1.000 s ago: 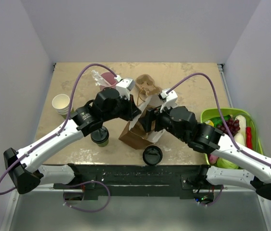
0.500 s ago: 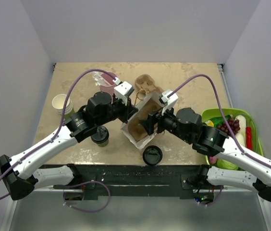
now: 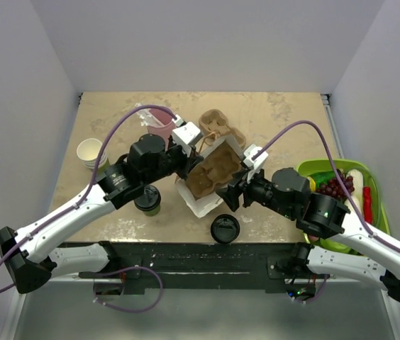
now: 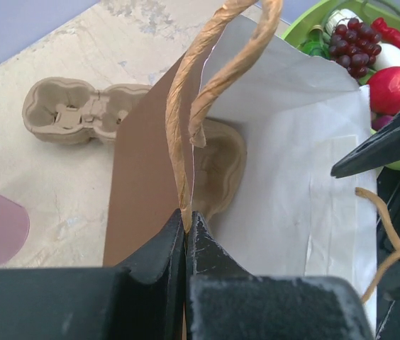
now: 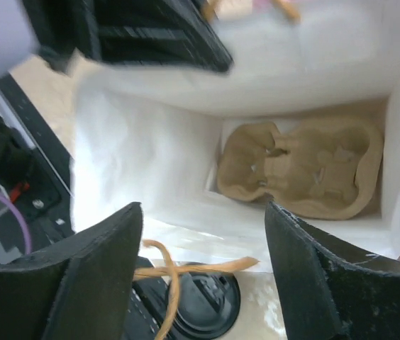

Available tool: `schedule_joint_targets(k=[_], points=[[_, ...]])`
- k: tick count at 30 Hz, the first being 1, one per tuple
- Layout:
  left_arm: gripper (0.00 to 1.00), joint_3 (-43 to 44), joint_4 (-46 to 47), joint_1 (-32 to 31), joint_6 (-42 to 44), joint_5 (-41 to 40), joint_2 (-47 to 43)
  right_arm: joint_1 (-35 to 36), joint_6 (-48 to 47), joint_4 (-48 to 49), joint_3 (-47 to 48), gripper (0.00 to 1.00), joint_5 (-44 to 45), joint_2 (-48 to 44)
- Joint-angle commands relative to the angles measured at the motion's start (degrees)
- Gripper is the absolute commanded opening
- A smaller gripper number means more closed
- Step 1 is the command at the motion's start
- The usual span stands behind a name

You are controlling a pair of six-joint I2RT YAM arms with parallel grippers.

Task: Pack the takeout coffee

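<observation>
The takeout coffee [image 3: 147, 201], a small olive-green cup with a black lid, stands on the table, partly hidden under my left arm. A paper bag [image 3: 198, 203] lies tilted at the centre with its mouth open and a cardboard cup carrier [image 3: 210, 177] inside it. My left gripper [image 3: 186, 167] is shut on the bag's twine handle [image 4: 183, 127] and holds that side up. Pointing into the bag's mouth, my right gripper [image 5: 203, 207] is open and touches nothing. The white lining [image 5: 136, 134] and the carrier [image 5: 306, 170] fill its view.
A loose black lid [image 3: 225, 229] lies just in front of the bag. A second carrier [image 3: 218, 126] and a pink tumbler [image 3: 159, 120] sit behind it. A stack of paper cups [image 3: 90, 153] stands at the left. A green tray [image 3: 374, 190] of fruit is at the right.
The bag has tipped over from upright and its mouth has spread, showing the carrier inside. My right gripper has drawn back toward the near right, off the bag's rim. My left gripper still holds the handle.
</observation>
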Motion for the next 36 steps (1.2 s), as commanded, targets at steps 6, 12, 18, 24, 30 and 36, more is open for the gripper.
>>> schedule_joint_targets(k=[6, 12, 18, 24, 30, 36], points=[[0.0, -2.0, 6.3, -0.7, -4.8, -2.6, -3.9, 0.1, 8.6, -9.6, -1.4, 0.66, 20.5, 1.2], [0.0, -2.0, 6.6, -2.4, -11.0, -8.5, -2.0, 0.0, 16.4, -11.6, 9.4, 0.79, 23.3, 7.8], [0.0, -1.8, 5.8, -2.6, -19.6, -18.3, -0.4, 0.0, 24.9, -11.4, 18.3, 0.8, 19.5, 11.7], [0.0, 0.3, 1.7, -2.6, -30.8, -25.4, 0.0, 0.0, 25.3, -12.2, 24.2, 0.83, 15.5, 13.6], [0.0, 0.7, -1.3, -2.8, -39.4, -28.0, 0.0, 0.0, 26.8, -16.5, 28.6, 0.85, 17.5, 13.7], [0.0, 2.2, -4.0, -2.8, -44.3, -31.6, 1.5, 0.0, 30.3, -26.4, 30.0, 0.85, 23.7, 14.0]])
